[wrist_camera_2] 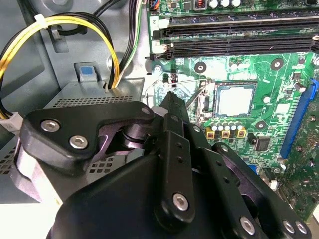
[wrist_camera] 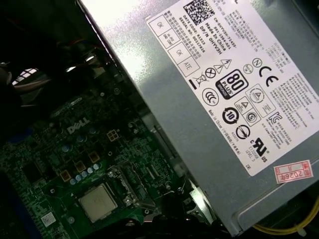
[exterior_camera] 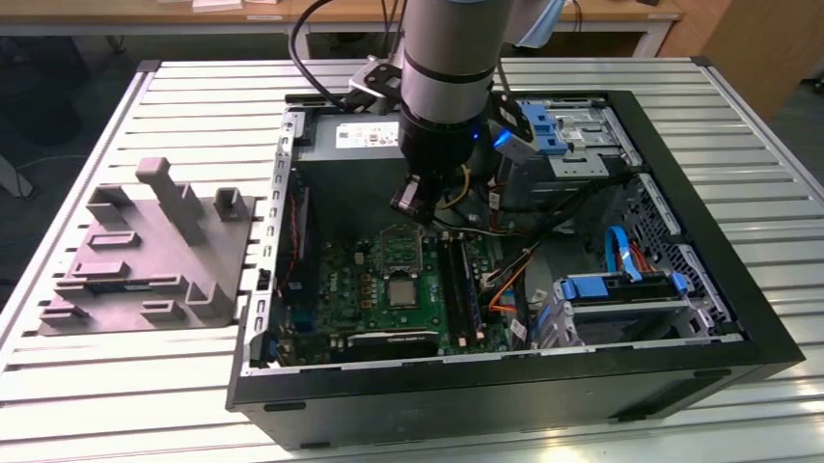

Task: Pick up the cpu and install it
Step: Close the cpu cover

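At the bottom of the exterior view, the black wall of the open computer case [exterior_camera: 515, 405] lies nearest, resting on a slatted white table [exterior_camera: 116, 386]. Just inside sit the blue drive cage [exterior_camera: 618, 289] at lower right and the green motherboard [exterior_camera: 386, 289] at centre. The cpu [exterior_camera: 403, 290] sits flat in its socket [exterior_camera: 403, 253] region on that board, a pale silvery square; the second wrist view shows it [wrist_camera_2: 235, 99] right of centre with the socket's thin wire lever angled beside it. Above the board hangs the gripper [exterior_camera: 409, 201], its dark fingers [wrist_camera_2: 172, 107] drawn together to a narrow point with nothing between them, hovering near the socket but apart from the chip. Yellow and black cables [exterior_camera: 477, 207] (a loose tangle) run behind it. Further back lies the grey power supply [wrist_camera: 224, 99] with its white label. On the exterior view's left, a grey moulded fixture [exterior_camera: 149, 260] stands on the table.
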You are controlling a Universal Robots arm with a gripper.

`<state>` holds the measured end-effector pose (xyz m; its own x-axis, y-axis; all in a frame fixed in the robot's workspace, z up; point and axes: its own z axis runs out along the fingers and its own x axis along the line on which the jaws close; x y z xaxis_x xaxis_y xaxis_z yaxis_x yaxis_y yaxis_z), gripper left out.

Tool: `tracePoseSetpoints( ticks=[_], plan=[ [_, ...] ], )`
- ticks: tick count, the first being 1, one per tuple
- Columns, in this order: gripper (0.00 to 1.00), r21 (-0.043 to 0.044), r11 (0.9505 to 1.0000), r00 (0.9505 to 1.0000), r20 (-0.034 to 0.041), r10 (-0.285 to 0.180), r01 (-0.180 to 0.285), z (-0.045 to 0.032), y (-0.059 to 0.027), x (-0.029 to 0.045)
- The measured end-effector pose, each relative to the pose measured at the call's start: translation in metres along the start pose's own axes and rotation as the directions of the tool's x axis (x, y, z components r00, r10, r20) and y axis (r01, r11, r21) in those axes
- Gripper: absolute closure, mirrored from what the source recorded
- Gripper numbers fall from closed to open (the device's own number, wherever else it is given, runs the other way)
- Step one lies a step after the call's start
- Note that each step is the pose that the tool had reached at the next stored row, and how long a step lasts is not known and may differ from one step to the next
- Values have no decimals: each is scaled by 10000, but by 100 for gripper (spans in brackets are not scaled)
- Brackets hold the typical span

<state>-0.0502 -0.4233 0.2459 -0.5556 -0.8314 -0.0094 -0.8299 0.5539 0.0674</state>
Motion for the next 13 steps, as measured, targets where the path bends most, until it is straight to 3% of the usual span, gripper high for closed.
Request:
tracePoseSetpoints(
  ticks=[3,8,13],
  plan=[
    [89,3,10000,10000,-9,-46,46,-1,-3,5],
    [89,54,9999,9998,-97,-148,149,-2,-10,24],
    [89,55,9998,9998,-100,-176,177,-4,-36,72]
  ],
)
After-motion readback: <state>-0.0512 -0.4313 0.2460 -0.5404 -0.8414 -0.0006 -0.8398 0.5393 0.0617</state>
